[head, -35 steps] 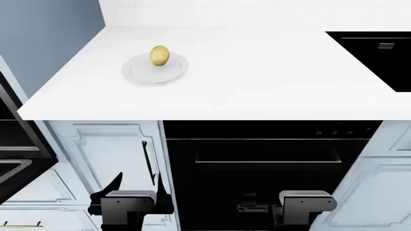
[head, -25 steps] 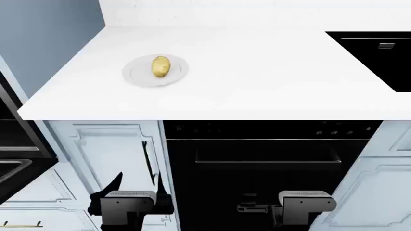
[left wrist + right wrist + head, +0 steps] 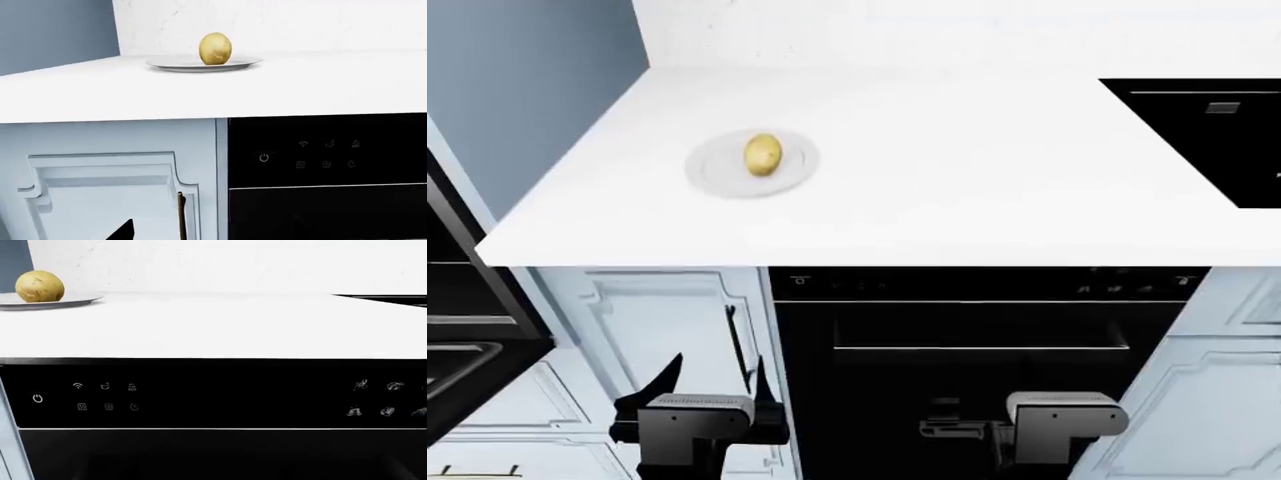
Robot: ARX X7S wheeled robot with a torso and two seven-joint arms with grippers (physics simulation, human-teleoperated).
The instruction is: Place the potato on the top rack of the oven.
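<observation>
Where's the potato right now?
In the head view the potato lies on a white plate on the counter's left part, above the cabinet left of the closed oven.

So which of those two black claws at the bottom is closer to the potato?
The left claw: it sits almost below the potato on its plate. The right claw hangs before the oven.
</observation>
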